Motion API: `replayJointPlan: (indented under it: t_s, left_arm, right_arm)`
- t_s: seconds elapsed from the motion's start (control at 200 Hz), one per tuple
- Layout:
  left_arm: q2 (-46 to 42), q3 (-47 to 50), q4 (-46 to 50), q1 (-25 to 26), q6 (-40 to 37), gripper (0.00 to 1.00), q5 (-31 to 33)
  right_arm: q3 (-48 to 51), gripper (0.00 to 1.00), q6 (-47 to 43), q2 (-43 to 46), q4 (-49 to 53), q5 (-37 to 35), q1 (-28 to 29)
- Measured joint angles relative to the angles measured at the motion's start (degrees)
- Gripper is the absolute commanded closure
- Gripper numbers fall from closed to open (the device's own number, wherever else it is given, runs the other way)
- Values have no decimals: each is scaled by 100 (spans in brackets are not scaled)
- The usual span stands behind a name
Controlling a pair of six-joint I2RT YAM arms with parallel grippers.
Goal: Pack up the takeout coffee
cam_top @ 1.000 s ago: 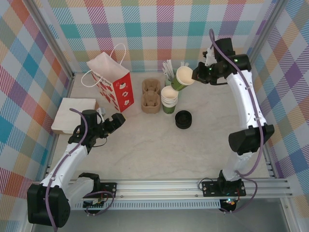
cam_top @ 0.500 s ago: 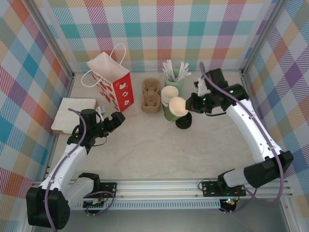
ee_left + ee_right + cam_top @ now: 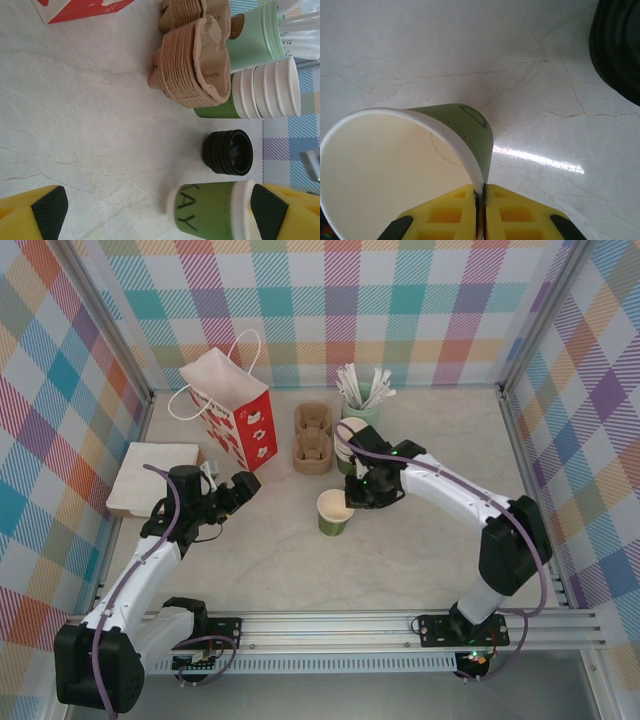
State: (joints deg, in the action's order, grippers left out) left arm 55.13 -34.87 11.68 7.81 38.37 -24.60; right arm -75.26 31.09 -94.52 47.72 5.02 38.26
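Bench (image 3: 400, 560), pale marble-look top, plaid walls on three sides.

- One small dark green paper cup (image 3: 334, 512), cream-white inside, mouth up and no lid on it. It sits near the middle of the bench, in front of the other cups. The left wrist view shows it from the side (image 3: 210, 212), with its base low against the bench. I cannot tell whether it is fully set down.
- Right pincer (image 3: 352, 502): the yellow fingers are pinched together on the cup's rim wall (image 3: 481, 197), one inside and one outside, with the green side (image 3: 465, 125) running up from them.
- Left pincer (image 3: 243, 488): spread wide with nothing between the pads, well above the bench at the left and pointing toward the cup (image 3: 160, 212).
- One stack of round black plastic lids (image 3: 227, 151), just beside the held cup; number in the stack unclear.
- One stack of lidless green paper cups (image 3: 265, 90), about five white rims counted.
- One pale green pot of white stirrers (image 3: 362, 400) behind that stack.
- One stack of brown pulp cup carriers (image 3: 312, 437), two wells on top, left of the cup stack.
- One red-and-white paper bag with white handles (image 3: 230, 415), at the back left.
- One flat white box with brown sides at the left edge.
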Motion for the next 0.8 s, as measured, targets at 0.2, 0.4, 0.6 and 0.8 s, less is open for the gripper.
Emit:
replayJointPlan:
  t_s: [0.2, 0.4, 0.6, 0.8]
  left_arm:
    - [76, 0, 0, 4, 0, 4, 0]
    - [101, 0, -4, 4, 0, 4, 0]
    - [101, 0, -11, 9, 0, 4, -2]
    - [101, 0, -164, 74, 0, 3, -48]
  right_arm:
    - [-90, 81, -17, -345, -35, -175, 37]
    - [-92, 64, -26, -330, -37, -256, 42]
    - [-116, 53, -33, 26, 11, -358, 42]
    - [-369, 44, -177, 584, 232, -693, -28]
